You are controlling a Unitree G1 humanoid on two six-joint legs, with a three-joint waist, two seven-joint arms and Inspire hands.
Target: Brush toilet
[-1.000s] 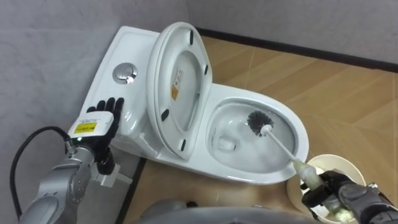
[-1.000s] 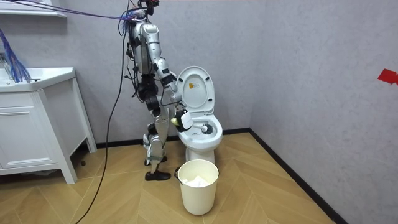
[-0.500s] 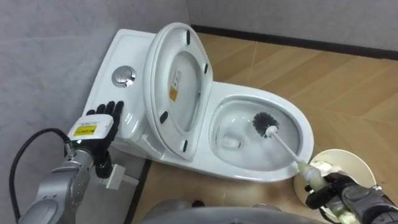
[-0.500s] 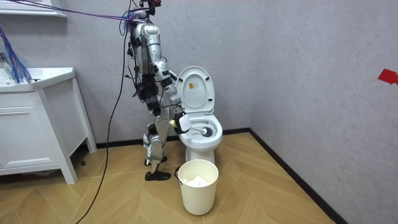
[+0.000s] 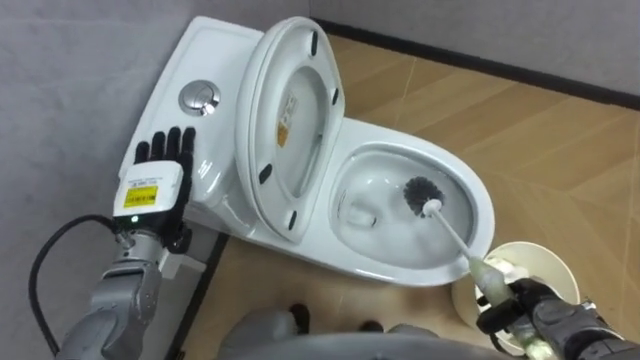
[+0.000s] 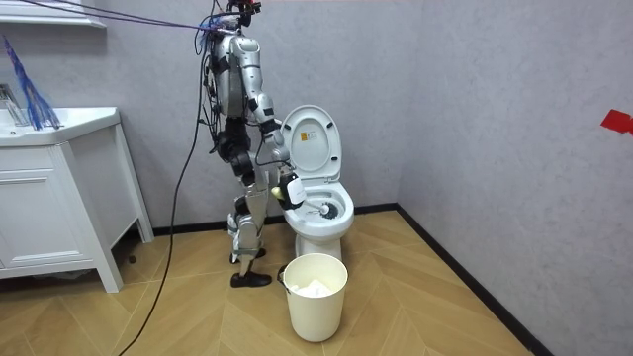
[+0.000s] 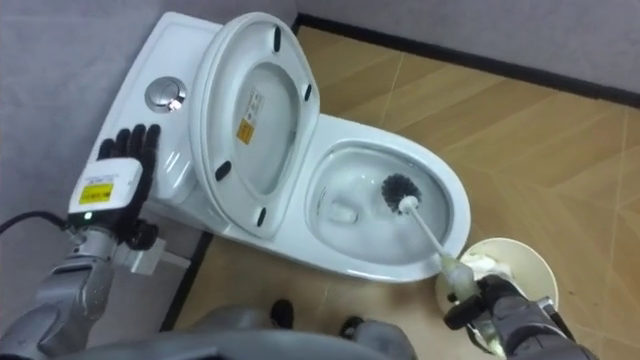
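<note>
1. My right hand (image 5: pixel 523 318) sits at the near right corner, partly cut off by the frame edge. Its fingers are curled round the cream grip of the toilet brush (image 5: pixel 452 233).
2. My left hand (image 5: pixel 158 178) is at the left edge of the tank (image 5: pixel 222 52), fingers straight and side by side. I cannot tell if it touches the porcelain.
3. The brush has a thin white shaft and a dark, round bristle head (image 5: pixel 420 193).
4. The toilet (image 5: pixel 482 205) is glossy white with an oval bowl. Its seat and lid (image 5: pixel 287 118) are raised, and there is a round chrome flush button (image 5: pixel 197 96).
5. The bristle head is inside the bowl, against its right inner wall.
6. A cream round waste bin (image 6: pixel 316 295) stands near the toilet. It holds something pale and crumpled that I cannot identify.
</note>
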